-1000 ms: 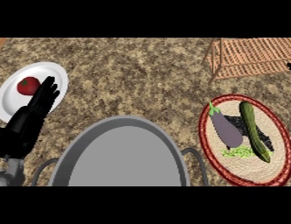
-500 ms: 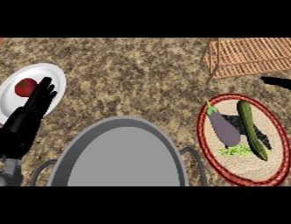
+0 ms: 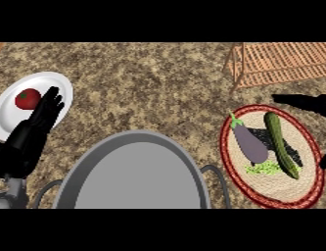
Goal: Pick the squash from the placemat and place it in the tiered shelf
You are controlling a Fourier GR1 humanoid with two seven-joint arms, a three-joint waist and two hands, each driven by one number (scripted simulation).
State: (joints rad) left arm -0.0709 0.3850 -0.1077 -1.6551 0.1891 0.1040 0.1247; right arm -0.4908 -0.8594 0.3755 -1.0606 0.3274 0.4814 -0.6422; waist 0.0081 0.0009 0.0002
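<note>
Reaching further in, the right robot hand [image 3: 317, 104] is hovering spread above the long green squash [image 3: 280, 144] on the red-rimmed woven placemat [image 3: 306, 184]; the left robot hand [image 3: 32, 135] is resting open.

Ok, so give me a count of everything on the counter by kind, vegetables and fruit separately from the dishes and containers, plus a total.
Produce: 3, the tomato, eggplant and green squash
Plates: 1, white plate
Placemats: 1, red-rimmed placemat
Pots: 1, grey pot
Shelves: 1, wooden tiered shelf
Total: 7
</note>
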